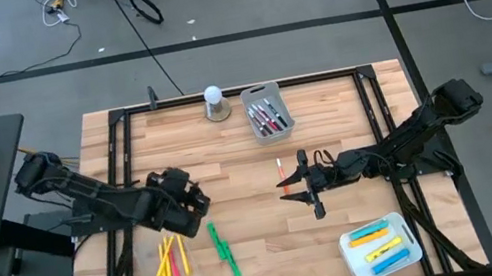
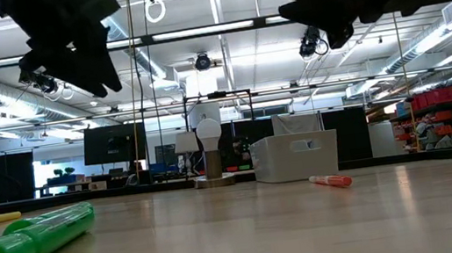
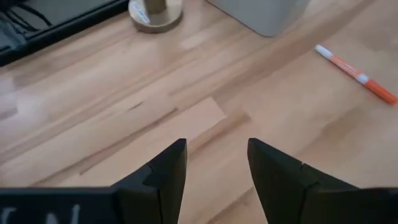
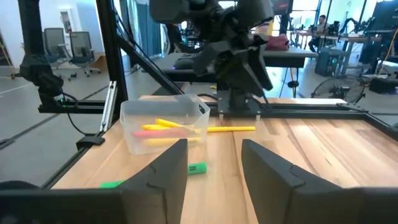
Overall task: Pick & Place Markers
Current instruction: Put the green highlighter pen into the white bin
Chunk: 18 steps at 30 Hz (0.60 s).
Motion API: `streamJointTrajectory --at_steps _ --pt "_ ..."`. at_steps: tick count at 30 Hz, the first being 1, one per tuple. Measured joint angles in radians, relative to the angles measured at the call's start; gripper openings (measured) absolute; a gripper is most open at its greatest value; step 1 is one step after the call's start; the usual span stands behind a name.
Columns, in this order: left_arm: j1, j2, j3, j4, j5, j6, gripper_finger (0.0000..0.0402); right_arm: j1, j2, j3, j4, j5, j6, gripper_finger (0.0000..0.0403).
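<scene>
Both end effectors — left [image 1: 198,199], right [image 1: 298,188] — hover spread and empty above the table [image 1: 255,248].

Bright, even ceiling strip lighting — soft shadows, blurred foreground in low view.

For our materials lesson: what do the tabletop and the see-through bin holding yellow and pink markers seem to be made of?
Tabletop: looks like pale wood planks with a smooth, faintly glossy finish; grain and board seams show. See-through bin: probably clear plastic, since the yellow and pink markers inside show through its walls.
</scene>
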Motion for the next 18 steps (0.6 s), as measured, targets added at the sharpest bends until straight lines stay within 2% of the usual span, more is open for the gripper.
streamJointTrajectory --at_steps 6,10,14,16,18 --pt "0.048 0.023 0.0 0.011 -0.033 0.01 0.0192 0.0 0.0 0.0 -0.048 0.038 0.051 0.0155" --pt "0.076 0.078 0.0 0.045 -0.037 0.045 0.0223 -0.018 0.0 0.0 -0.181 0.13 0.162 0.0155" --pt "0.099 0.153 0.0 0.122 -0.038 0.098 0.0255 -0.043 0.0 0.0 -0.309 0.141 0.254 0.0155" --pt "0.112 0.188 0.0 0.151 0.006 0.109 0.0268 -0.047 0.0 0.0 -0.33 0.14 0.277 0.0155" --pt "0.118 0.211 0.0 0.149 0.099 0.108 0.0276 -0.047 0.0 0.0 -0.324 0.138 0.283 0.0155"
